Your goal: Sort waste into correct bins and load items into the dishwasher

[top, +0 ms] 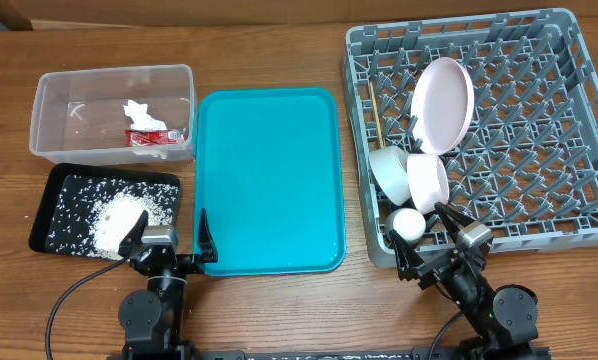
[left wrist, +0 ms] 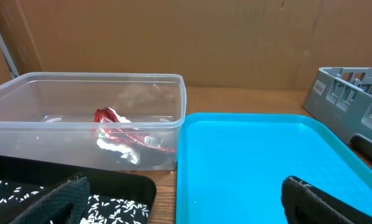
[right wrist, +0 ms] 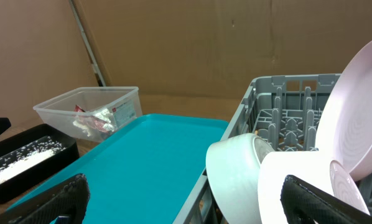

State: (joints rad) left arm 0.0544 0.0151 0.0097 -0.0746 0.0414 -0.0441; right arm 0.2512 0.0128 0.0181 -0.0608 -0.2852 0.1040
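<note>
The red wrapper [top: 157, 137] and white tissue [top: 139, 114] lie in the clear tub [top: 54, 95]; they also show in the left wrist view [left wrist: 120, 132]. Rice [top: 114, 218] lies in the black tray [top: 54, 185]. The grey rack [top: 559, 190] holds the white plate [top: 442, 104], two bowls [top: 389, 170] [top: 429, 183], a cup [top: 408, 223] and chopsticks [top: 376, 118]. My left gripper [top: 169, 238] is open and empty between the black tray and the teal tray. My right gripper [top: 431, 245] is open and empty at the rack's front left corner.
A large teal tray [top: 269, 180] lies between the bins and the rack. A brown cardboard wall stands behind the table in both wrist views. Bare wooden table runs along the front edge.
</note>
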